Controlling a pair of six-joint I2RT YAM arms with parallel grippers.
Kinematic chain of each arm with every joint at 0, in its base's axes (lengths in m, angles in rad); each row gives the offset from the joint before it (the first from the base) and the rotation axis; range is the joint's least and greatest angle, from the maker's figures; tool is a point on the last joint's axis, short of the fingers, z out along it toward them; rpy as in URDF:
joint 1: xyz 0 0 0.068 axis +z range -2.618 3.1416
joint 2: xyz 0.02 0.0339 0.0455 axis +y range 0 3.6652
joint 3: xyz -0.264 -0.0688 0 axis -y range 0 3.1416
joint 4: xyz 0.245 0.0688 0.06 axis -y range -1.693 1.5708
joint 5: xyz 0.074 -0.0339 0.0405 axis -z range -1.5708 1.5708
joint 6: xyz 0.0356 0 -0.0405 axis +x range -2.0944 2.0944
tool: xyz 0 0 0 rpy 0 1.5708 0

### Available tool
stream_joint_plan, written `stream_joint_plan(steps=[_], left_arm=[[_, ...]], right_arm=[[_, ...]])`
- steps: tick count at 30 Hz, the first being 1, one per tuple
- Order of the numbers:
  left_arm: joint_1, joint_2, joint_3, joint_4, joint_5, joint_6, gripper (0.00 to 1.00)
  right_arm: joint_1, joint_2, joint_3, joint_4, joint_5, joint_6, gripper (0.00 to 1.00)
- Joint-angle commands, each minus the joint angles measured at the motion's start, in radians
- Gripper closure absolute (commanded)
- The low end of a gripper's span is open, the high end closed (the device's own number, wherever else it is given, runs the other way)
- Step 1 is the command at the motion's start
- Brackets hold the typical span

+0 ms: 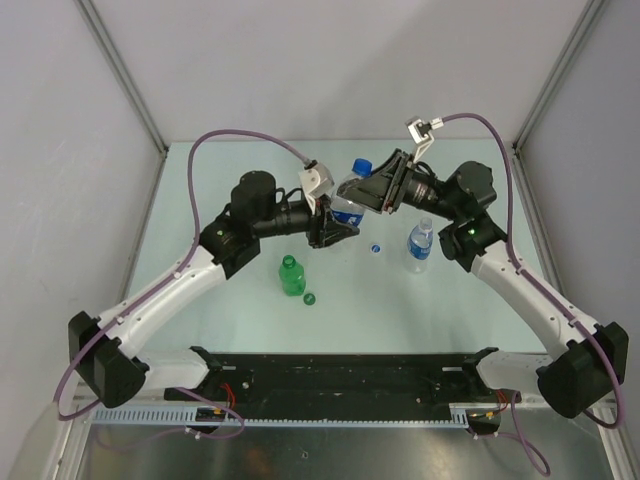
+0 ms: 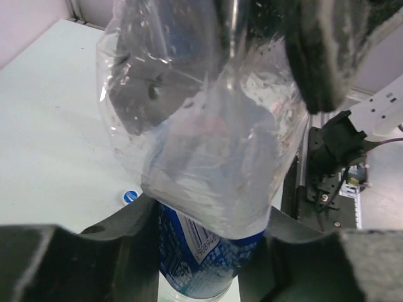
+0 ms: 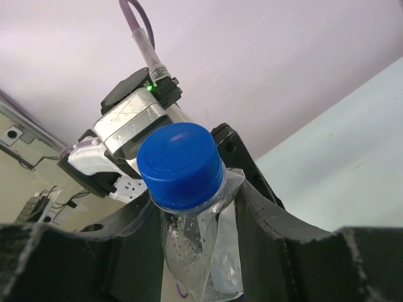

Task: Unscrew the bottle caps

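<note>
Bottle caps, near to far. Lower centre of the top view: the green cap point(image 1: 309, 297) lies loose on the table point(image 1: 200, 200), just beside the green bottle point(image 1: 291, 276), which looks uncapped. Mid-frame: a small blue round piece point(image 1: 375, 249), apparently a loose cap, lies near a standing clear bottle point(image 1: 419, 245) whose top is too small to read. Upper centre: the held bottle point(image 1: 348, 205) is raised off the table and tilted, its blue cap point(image 3: 181, 165) screwed on. The left gripper point(image 1: 335, 224) is closed on the labelled body. The right gripper point(image 1: 382, 186) pinches the crumpled neck just under the cap, not the cap itself. Judged step: regrasp. The right jaws should release, shift onto the cap's rim, close squarely and turn about the bottle's axis. The left grip must resist rotation without crushing the thin wall.
</note>
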Motion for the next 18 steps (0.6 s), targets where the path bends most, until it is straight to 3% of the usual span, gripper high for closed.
stream_joint_plan(steps=[1,3,6,12,15,18], left_arm=[[-0.001,0.001,0.034,0.063,0.007,0.007,0.69],[-0.001,-0.020,0.015,0.063,-0.003,0.012,0.76],[0.000,-0.062,-0.013,0.063,-0.023,0.020,0.81],[0.002,-0.158,-0.040,0.017,-0.032,0.031,0.80],[0.004,-0.193,-0.011,-0.066,-0.028,0.047,0.82],[0.005,-0.208,0.013,-0.152,-0.031,0.058,0.83]], right_arm=[[0.011,-0.014,0.037,0.022,-0.043,-0.008,0.81],[0.008,-0.023,0.036,-0.001,-0.037,-0.031,0.76],[0.007,-0.034,0.037,-0.035,-0.023,-0.063,0.57],[0.005,-0.058,0.036,-0.092,-0.006,-0.116,0.18],[0.006,-0.086,0.036,-0.172,0.019,-0.157,0.05],[0.008,-0.121,0.037,-0.285,0.054,-0.224,0.01]])
